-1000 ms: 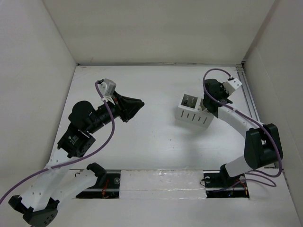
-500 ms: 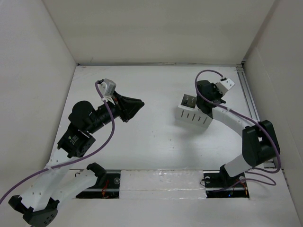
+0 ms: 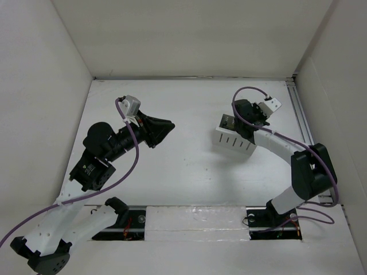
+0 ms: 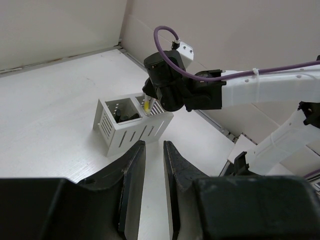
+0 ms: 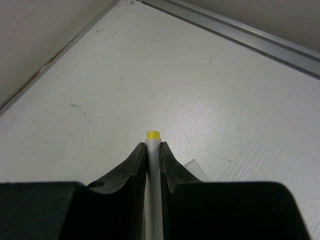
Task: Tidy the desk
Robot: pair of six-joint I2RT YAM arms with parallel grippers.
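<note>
Pen pinched above the slotted holder

Right claw (image 5: 153,148) is clenched on a slim white pen with a yellow end (image 5: 153,135), the shaft running straight out between its two black fingers (image 5: 134,165). Directly under that claw stands the small white slotted two-compartment holder box (image 4: 127,132). The yellow end hangs at the holder's open top; whether it has entered a compartment cannot be told. One compartment holds something dark, too small to identify. Beyond the fingertips spreads the desk (image 3: 183,172), a flat matte white tabletop, with a thin metal rail (image 5: 240,35) at its far edge. Well to the side, the left claw (image 4: 153,146) hangs over bare desk, its fingers parted by a narrow slit, gripping nothing and aimed at the holder.
</note>
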